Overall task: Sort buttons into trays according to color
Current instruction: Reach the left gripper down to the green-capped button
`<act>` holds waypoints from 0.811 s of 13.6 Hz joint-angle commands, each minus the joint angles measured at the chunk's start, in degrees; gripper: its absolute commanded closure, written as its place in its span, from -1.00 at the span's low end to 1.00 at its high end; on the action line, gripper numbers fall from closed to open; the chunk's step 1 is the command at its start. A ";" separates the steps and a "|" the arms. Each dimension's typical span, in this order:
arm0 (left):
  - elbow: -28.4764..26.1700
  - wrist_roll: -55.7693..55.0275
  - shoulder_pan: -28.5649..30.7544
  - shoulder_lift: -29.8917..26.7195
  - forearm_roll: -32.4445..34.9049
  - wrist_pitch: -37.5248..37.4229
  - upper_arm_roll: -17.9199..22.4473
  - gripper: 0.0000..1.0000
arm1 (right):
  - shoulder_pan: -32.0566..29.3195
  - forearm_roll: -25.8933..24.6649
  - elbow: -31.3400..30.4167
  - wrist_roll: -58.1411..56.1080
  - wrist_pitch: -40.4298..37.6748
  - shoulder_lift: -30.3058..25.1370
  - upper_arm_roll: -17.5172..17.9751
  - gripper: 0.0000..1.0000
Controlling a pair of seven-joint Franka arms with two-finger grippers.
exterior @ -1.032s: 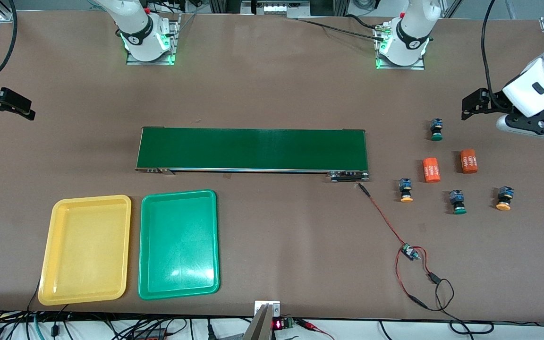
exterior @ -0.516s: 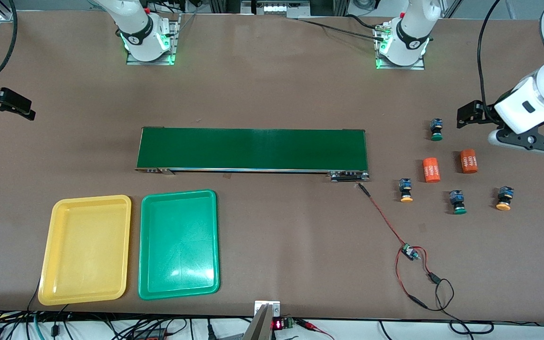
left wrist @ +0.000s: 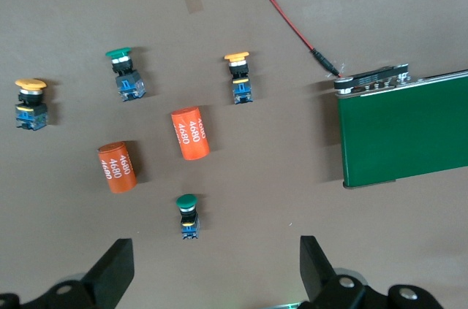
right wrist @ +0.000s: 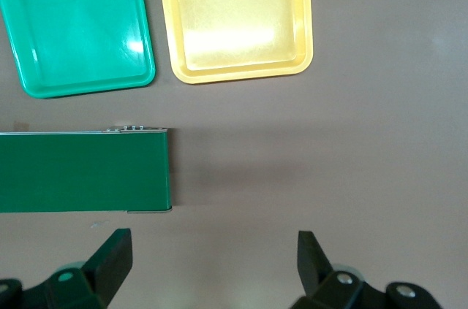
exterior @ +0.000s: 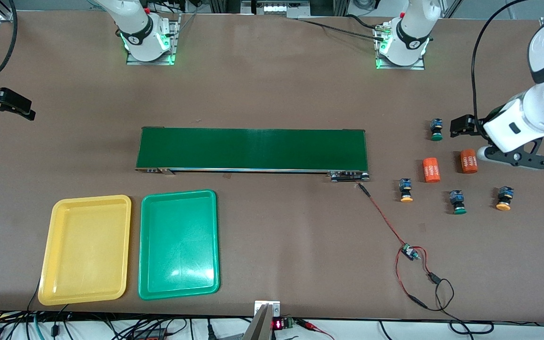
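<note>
green-capped button (exterior: 436, 130) sits at about nine o'clock of the left end effector (left wrist: 216, 269), fingers apart, seemingly above it; right end effector (right wrist: 212, 265) waits, fingers apart.

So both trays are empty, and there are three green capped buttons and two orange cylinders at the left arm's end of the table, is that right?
Not quite. Only two buttons have green caps; the other two are yellow-orange, as the front view shows. The yellow tray and green tray are empty, with two orange cylinders.
</note>
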 commanded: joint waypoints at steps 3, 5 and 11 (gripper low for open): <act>-1.80 0.01 0.30 5.77 1.26 9.66 0.22 -1.00 | -0.39 0.72 -1.62 -0.19 0.88 -1.41 0.12 -1.00; -6.28 -0.07 1.70 6.22 1.35 17.30 0.48 -1.00 | -0.39 0.72 -1.54 -0.19 0.88 -1.41 0.12 -1.00; -10.77 0.80 7.59 17.54 1.70 36.80 0.57 -1.00 | -0.22 0.72 -1.62 -0.19 0.88 -1.41 0.12 -1.00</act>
